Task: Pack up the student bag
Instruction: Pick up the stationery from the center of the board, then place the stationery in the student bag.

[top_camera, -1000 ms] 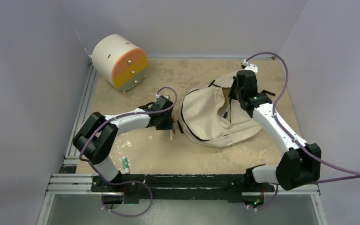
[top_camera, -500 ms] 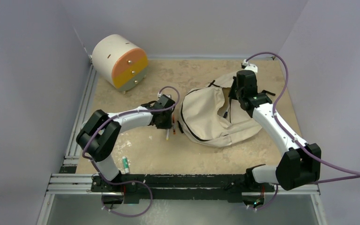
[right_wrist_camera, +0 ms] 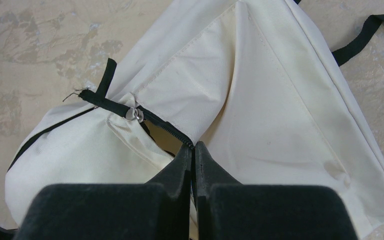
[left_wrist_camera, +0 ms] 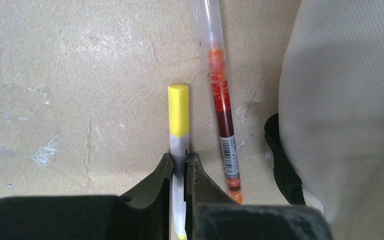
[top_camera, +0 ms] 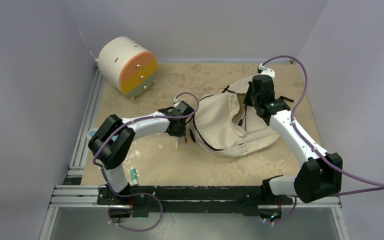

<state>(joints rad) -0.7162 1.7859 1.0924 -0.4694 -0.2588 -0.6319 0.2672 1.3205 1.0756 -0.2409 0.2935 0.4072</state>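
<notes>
Left fingers (left_wrist_camera: 161, 174) clamp a yellow-capped marker (left_wrist_camera: 178, 111) at frame bottom for packing, while right fingers (right_wrist_camera: 179, 166) pinch the student bag (right_wrist_camera: 280, 100) at its zipper edge, seemingly holding it open.

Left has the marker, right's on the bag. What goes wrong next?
Left end effector pinches the yellow-capped marker with its capped end sticking out; it may pivot when lifted. The red pen lies close alongside and could get dragged. Right end effector holds a thin fold at the student bag zipper; the opening may slip shut.
</notes>
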